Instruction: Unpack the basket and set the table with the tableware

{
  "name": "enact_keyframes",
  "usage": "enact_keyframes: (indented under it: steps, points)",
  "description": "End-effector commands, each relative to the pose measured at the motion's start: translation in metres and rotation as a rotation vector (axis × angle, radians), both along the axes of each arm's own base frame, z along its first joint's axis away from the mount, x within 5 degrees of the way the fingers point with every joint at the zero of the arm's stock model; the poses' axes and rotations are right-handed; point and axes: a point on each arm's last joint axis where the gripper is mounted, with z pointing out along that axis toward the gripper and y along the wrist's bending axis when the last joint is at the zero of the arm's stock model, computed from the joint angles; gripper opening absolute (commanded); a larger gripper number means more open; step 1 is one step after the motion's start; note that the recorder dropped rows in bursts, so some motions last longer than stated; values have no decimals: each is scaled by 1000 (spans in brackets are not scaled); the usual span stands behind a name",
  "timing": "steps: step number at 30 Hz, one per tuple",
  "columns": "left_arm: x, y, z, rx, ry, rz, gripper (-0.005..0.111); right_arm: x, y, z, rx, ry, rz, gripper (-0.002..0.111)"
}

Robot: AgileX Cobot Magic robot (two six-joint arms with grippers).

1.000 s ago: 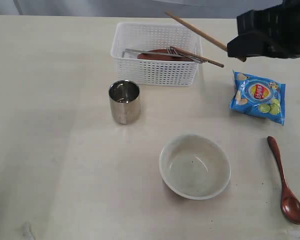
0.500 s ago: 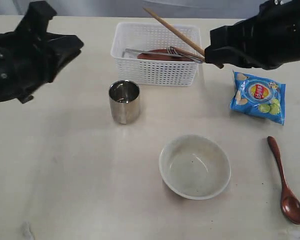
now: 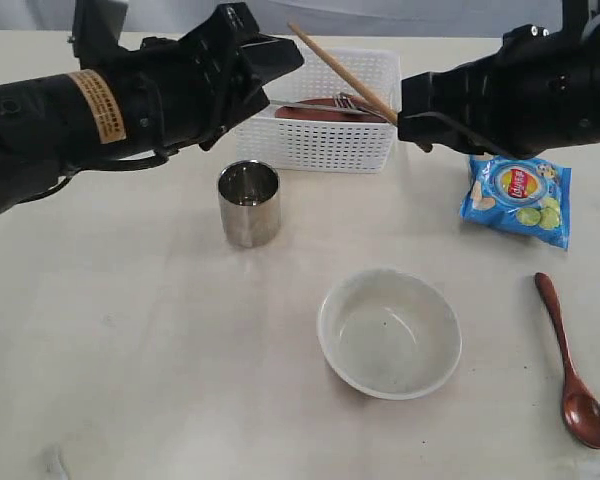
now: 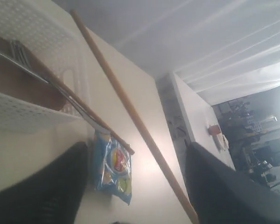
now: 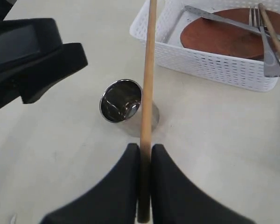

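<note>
Left arm has an orange sticker (image 3: 96, 105) with black print too small to read, and the left tool (image 3: 280, 58) hangs fingers apart by the left end of the basket (image 3: 320, 145). The right tool (image 5: 144, 151) is clamped on one chopstick (image 3: 340, 68), held in the air above the basket, long axis slanting with the free tip up-left. The logo on the blue chips bag (image 3: 516, 200) lying on the bench (image 3: 130, 330) isn't legible either.
</note>
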Motion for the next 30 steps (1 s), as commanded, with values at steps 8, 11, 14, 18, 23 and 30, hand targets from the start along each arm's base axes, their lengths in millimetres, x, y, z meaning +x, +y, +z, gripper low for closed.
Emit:
enact_keyframes:
  steps: [8,11,14,18,23,30]
  points:
    - [29,-28,-8,-45,-42,-45,59,-1,0,1,11,-1,-7,-1]
    - [34,-32,-10,-69,-11,-41,59,-1,0,1,10,2,-5,-1]
    - [40,-36,-11,-96,16,-34,59,-1,0,1,10,2,-5,-1]
    - [44,-39,-13,-103,19,-34,59,-1,0,1,10,2,-5,-1]
    - [48,-44,-14,-138,39,-37,59,-2,0,1,9,3,-2,-1]
    - [49,-53,-27,-286,172,-82,58,-1,0,1,8,-8,-6,-1]
